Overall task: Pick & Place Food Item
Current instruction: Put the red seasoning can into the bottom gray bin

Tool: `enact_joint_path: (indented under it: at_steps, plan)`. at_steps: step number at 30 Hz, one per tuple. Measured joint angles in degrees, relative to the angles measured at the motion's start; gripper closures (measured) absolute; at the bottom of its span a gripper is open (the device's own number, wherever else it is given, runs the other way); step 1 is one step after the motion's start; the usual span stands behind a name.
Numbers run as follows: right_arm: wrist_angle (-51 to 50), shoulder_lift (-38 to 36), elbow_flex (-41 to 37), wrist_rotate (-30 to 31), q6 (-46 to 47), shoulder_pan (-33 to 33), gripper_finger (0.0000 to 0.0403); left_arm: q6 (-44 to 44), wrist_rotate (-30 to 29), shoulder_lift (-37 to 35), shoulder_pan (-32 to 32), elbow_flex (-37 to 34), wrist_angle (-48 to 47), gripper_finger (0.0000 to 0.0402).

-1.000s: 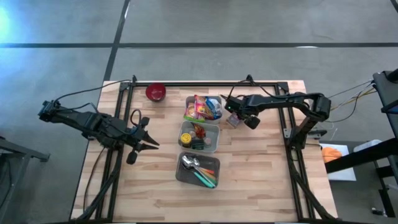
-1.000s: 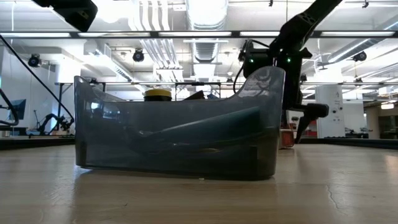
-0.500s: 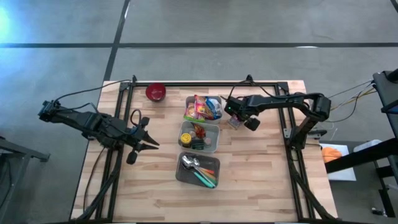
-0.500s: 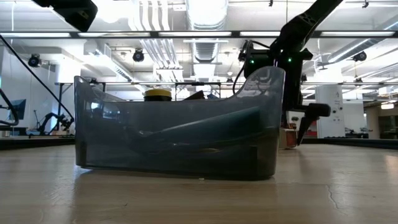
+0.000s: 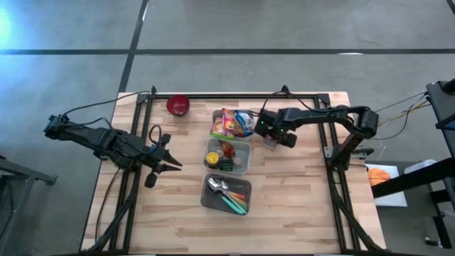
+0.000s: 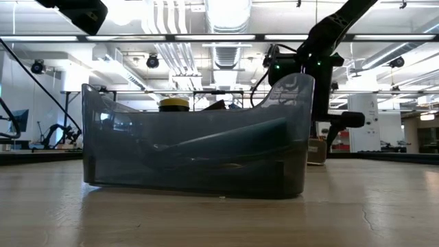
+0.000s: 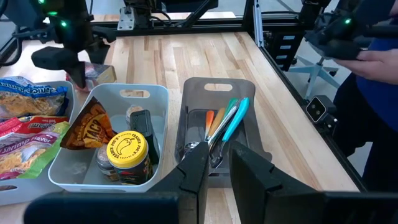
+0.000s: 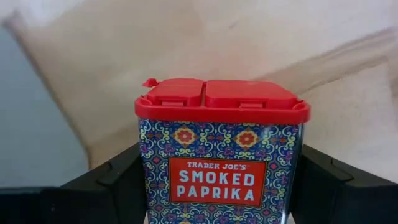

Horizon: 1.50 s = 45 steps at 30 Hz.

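Note:
A smoked paprika tin [image 8: 221, 155] with a red lid and a patterned blue label lies label-up on the wooden table [image 5: 298, 199], just right of the snack bin [image 5: 232, 123]. My right gripper [image 5: 272, 135] points down over it, one finger on each side of the tin but not yet shut on it. In the low view the tin [image 6: 317, 149] shows behind the grey bin. My left gripper [image 5: 170, 162] hangs above the table's left part with only a narrow gap between its fingers [image 7: 214, 168] and nothing between them. My right gripper has the tin's two narrow sides [image 8: 144, 168] between its two fingers [image 8: 112, 183], below the red lid. The fingers come from above, pointing down, and lie across the tin. The tin lies flat on the table, label facing up.
Three bins stand in a row down the table's middle: snacks at the far end, a white bin [image 5: 227, 155] with a jar and packets, and a grey bin [image 5: 226, 195] with cutlery. A red bowl [image 5: 178, 105] sits far left. A person [image 7: 367, 56] stands beyond the table.
My right gripper has rolled its wrist while staying over the paprika tin. The tin stays on the table.

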Motion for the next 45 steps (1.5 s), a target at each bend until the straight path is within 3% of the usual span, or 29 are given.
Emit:
enact_joint_path:
  at_steps: [9,14,23,30,37,42,45]
  plan:
    - [-1.25,-0.14,2.59,-3.04,-12.11,0.39,0.0096,0.00,0.00,0.00,0.00,0.00,0.00,0.0335]
    - [-1.43,-2.13,2.61,-3.03,-12.90,1.42,0.0125,0.00,0.00,0.00,0.01,0.00,-0.02,0.0335]
    - [1.23,-10.73,2.59,-3.18,-20.57,2.56,0.0125,0.00,0.00,-0.02,0.02,0.00,0.00,0.0335]
    - [7.47,-18.93,2.59,-12.39,-42.78,4.74,0.0125,0.00,0.00,-0.02,0.00,0.00,0.02,0.0335]
    - [7.63,-22.93,2.59,-14.32,-65.02,10.71,0.0125,0.01,0.00,-0.02,0.02,0.00,0.00,0.0335]
    - [9.51,-23.17,2.57,-12.92,-71.67,12.50,0.0125,0.00,0.00,-0.02,0.01,0.00,0.00,0.0335]
    - [10.43,-23.19,2.61,-12.60,-70.64,12.78,0.0125,0.00,0.00,-0.02,0.01,0.00,0.00,0.0335]
